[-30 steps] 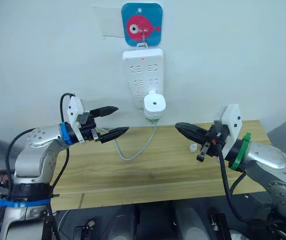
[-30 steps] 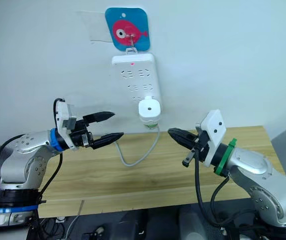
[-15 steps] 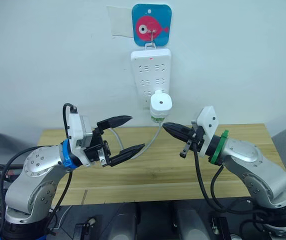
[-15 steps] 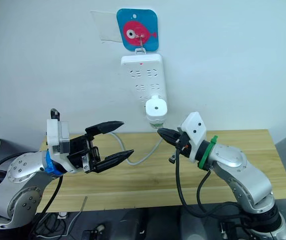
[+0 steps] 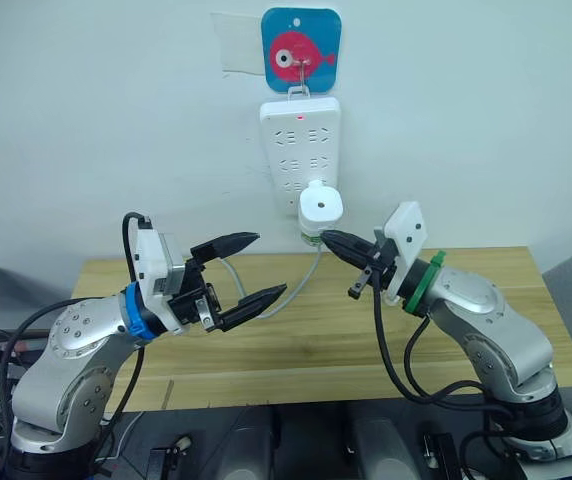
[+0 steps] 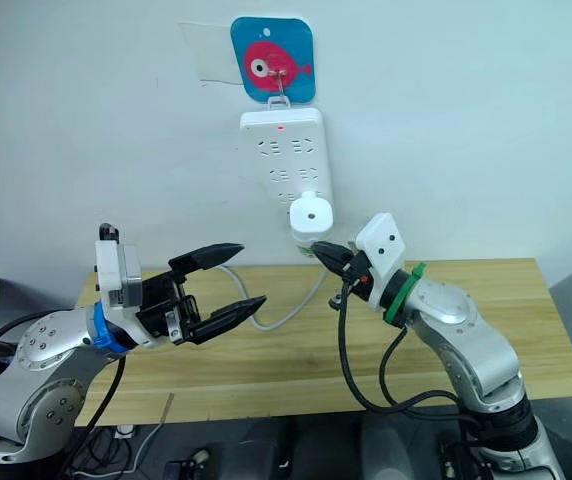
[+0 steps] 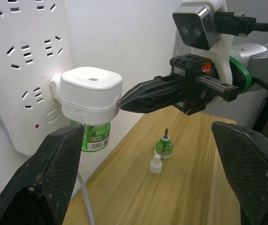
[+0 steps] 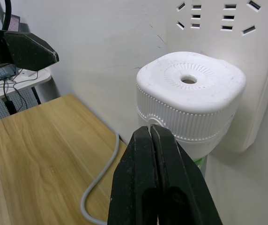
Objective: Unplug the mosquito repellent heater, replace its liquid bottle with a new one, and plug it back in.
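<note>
The white mosquito repellent heater (image 5: 320, 207) is plugged into the lower end of a white power strip (image 5: 300, 140) on the wall. Its green liquid bottle (image 7: 95, 136) hangs beneath it. My right gripper (image 5: 328, 238) is shut, and its closed tips rest at the heater's (image 8: 190, 91) ribbed side. My left gripper (image 5: 271, 263) is open and empty, to the left of and below the heater, above the table. A small green bottle with a wick (image 7: 164, 146) stands on the table beside a loose white cap (image 7: 155, 164).
The power strip hangs from a blue plaque with a red fish (image 5: 301, 49). Its grey cable (image 5: 301, 288) loops down onto the wooden table (image 5: 296, 350), passing under my left gripper. The wall stands right behind the heater.
My right gripper has lowered slightly and closed in on the heater's side, staying shut. The left gripper remains open but has moved across and up a little. The camera shifted early on.
</note>
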`<state>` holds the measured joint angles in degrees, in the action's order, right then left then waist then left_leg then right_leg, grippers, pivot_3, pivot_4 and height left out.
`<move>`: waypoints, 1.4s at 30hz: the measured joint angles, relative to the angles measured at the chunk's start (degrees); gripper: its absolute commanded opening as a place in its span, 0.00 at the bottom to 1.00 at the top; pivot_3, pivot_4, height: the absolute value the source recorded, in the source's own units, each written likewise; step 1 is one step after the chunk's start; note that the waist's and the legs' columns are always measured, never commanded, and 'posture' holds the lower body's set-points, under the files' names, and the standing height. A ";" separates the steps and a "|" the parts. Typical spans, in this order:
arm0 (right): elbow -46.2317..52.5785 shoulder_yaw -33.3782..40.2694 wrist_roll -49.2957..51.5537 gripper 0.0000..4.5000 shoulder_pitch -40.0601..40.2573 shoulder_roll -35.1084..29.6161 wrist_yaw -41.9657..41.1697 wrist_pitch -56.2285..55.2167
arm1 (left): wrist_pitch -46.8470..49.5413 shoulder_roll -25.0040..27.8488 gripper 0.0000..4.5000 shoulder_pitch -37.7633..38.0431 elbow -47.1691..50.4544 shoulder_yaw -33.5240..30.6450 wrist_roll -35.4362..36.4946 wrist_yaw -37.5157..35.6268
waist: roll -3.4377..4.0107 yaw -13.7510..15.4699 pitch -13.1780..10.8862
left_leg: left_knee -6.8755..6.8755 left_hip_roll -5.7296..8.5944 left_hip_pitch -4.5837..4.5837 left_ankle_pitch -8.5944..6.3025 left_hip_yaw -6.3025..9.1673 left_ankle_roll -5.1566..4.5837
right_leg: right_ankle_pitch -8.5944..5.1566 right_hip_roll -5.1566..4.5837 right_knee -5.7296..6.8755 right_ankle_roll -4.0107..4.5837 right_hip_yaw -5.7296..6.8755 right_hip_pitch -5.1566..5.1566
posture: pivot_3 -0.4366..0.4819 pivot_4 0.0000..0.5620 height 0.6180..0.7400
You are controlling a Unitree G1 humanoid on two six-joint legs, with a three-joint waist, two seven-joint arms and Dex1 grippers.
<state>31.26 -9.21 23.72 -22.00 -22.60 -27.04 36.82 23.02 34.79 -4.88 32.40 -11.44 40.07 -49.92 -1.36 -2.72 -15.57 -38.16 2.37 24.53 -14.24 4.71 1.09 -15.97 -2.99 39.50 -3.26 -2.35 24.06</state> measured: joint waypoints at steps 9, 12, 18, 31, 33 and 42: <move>-0.05 -0.21 -0.43 0.01 0.00 1.82 0.98 0.37 | -0.10 -0.01 1.00 -0.41 -0.70 0.99 -0.02 -0.28 | 0.00 -0.09 0.00 | 0.00 0.00 0.00 0.00 0.00 0.00 | 0.00 0.00 0.01 0.00 0.00 0.00 | 0.43 0.48 1.00; -0.04 -1.08 -2.10 0.01 0.00 2.18 2.03 0.18 | -0.12 0.00 1.00 -0.41 -0.84 1.00 -0.02 -0.53 | 0.00 -0.10 0.00 | 0.00 0.00 -0.01 0.00 0.00 0.00 | 0.00 0.00 0.01 0.00 -0.01 0.00 | 0.43 0.48 1.00; -0.04 -1.63 -3.60 0.01 0.01 3.22 2.79 0.04 | -0.84 0.00 1.00 -0.41 -1.29 1.02 -0.02 -0.78 | 0.00 -0.10 0.00 | -0.01 0.00 -0.03 0.01 0.02 0.01 | 0.02 0.00 0.04 0.03 0.01 -0.02 | 0.42 0.48 1.00; 2.92 4.76 2.22 0.52 3.51 -6.98 -5.31 1.86 | 3.80 3.13 1.00 -0.41 -2.86 0.91 -1.54 4.00 | 0.00 -0.31 0.00 | 0.07 -0.02 -0.03 0.00 0.02 0.00 | 0.02 0.02 -0.04 0.04 0.02 -0.03 | 0.44 0.45 1.00; 3.04 6.50 3.02 0.68 3.51 -8.55 -6.69 1.65 | 3.88 3.67 1.00 -0.20 -2.84 0.91 -2.57 4.31 | 0.00 -0.31 0.00 | 0.09 -0.02 -0.03 0.00 0.03 0.00 | 0.02 0.02 -0.05 0.04 0.03 -0.02 | 0.45 0.44 1.00; 5.11 11.37 8.04 1.00 5.66 -12.35 -12.91 -1.45 | 3.78 4.37 1.00 -0.61 -2.61 0.92 -5.55 5.98 | -0.01 0.06 0.02 | 0.08 -0.02 -0.03 0.00 0.02 0.01 | 0.02 0.01 -0.06 0.04 0.03 -0.03 | 0.46 0.40 1.00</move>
<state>36.37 2.16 31.76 -16.35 -34.95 -39.95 35.37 26.80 39.15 -5.50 29.78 -10.52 34.52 -43.94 -1.37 -2.66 -15.55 -38.08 2.35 24.50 -14.24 4.74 1.10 -15.94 -2.98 39.44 -3.22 -2.32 24.03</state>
